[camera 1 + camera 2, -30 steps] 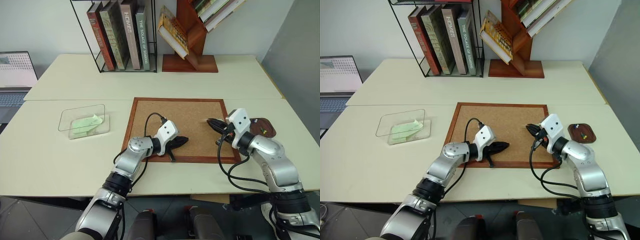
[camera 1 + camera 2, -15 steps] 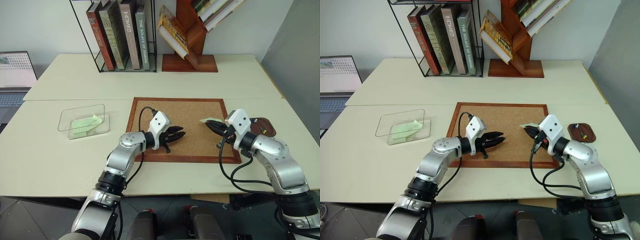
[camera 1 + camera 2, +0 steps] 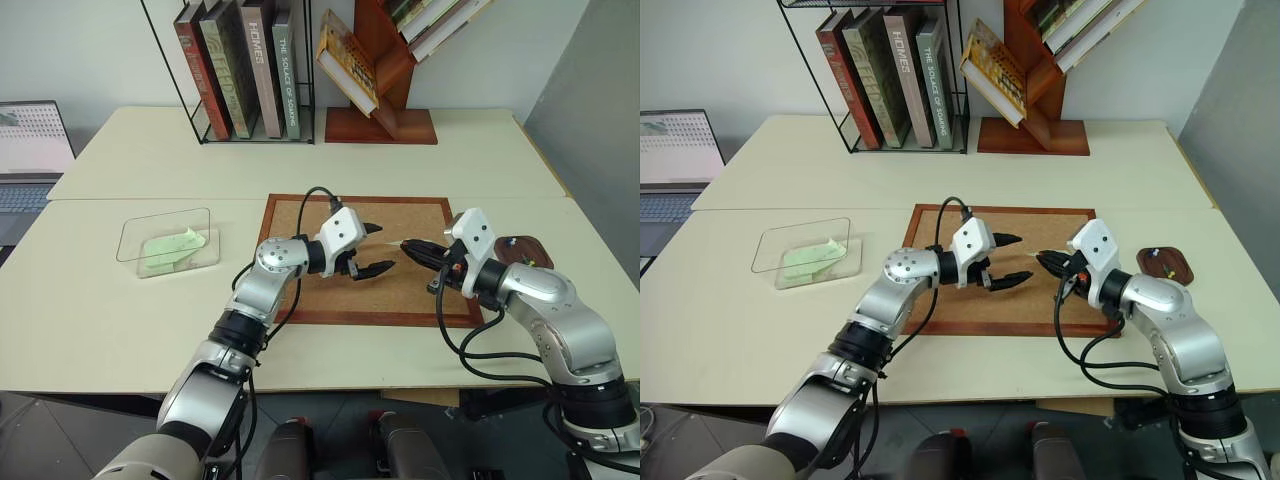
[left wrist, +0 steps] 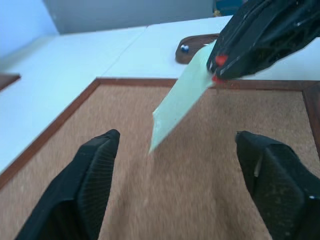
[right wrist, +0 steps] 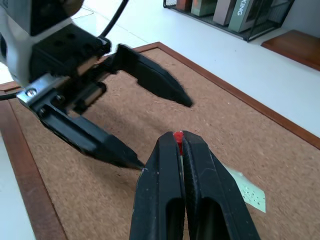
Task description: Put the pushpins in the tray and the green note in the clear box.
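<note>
— Left wrist view: my left hand (image 4: 175, 185) is spread wide over the corkboard (image 3: 400, 290).
— And the green note (image 4: 182, 95)?
— Pinched in my right hand (image 5: 179, 139), held above the corkboard between both hands.

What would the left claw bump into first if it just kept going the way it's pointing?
Most likely the green note, which hangs right ahead between the open left gripper's fingers, held out by the shut right gripper along with a red pushpin. How far off it is cannot be judged.
</note>
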Action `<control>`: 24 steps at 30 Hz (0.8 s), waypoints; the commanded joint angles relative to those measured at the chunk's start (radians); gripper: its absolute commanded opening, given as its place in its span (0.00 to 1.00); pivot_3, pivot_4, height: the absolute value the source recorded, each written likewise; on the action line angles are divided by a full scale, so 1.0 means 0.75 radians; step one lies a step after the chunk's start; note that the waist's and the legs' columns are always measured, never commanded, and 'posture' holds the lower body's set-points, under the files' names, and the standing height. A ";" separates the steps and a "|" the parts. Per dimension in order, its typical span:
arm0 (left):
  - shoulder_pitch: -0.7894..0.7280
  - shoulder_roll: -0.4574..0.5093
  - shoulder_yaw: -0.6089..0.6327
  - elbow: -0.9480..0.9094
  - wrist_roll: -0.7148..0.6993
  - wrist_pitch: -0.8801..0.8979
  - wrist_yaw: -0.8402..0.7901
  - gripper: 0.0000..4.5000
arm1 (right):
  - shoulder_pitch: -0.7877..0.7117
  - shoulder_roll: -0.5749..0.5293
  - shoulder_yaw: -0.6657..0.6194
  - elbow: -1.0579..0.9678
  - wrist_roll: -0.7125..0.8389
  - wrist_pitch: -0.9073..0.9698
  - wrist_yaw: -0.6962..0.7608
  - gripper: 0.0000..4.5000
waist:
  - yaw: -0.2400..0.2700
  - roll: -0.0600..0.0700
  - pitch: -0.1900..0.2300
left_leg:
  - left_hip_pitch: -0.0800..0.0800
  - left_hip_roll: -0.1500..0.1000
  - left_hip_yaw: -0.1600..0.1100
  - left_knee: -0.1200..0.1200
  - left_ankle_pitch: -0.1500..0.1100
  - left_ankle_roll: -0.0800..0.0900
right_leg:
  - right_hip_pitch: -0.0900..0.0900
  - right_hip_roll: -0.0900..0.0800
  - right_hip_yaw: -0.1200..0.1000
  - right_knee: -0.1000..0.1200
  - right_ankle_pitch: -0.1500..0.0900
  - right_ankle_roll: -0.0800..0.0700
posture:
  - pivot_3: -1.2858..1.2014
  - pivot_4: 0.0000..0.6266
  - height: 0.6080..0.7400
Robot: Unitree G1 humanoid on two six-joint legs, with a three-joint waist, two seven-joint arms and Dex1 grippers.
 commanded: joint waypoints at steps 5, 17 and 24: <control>-0.149 -0.087 -0.016 0.276 0.072 -0.211 0.034 0.87 | -0.054 0.010 -0.026 -0.097 0.077 0.104 -0.028 0.00 | -0.001 0.000 0.000 | 0.000 0.000 -0.001 0.000 0.000 0.000 | 0.000 0.000 -0.001 0.000 0.000 0.000 | 0.52 0.24 1.00; -0.193 -0.111 0.020 0.410 0.049 -0.279 -0.013 0.39 | -0.062 0.015 -0.023 -0.121 0.105 0.140 -0.056 0.00 | -0.001 -0.001 0.000 | -0.001 0.000 -0.001 0.000 0.000 0.000 | -0.001 0.000 -0.001 0.000 0.000 0.000 | 0.52 0.24 1.00; -0.178 -0.110 0.018 0.401 0.050 -0.282 -0.029 0.12 | -0.072 0.012 -0.018 -0.109 0.108 0.135 -0.058 0.00 | -0.001 -0.001 0.000 | -0.001 0.000 -0.001 0.000 0.000 0.000 | -0.001 0.000 -0.001 0.000 0.000 0.000 | 0.52 0.24 1.00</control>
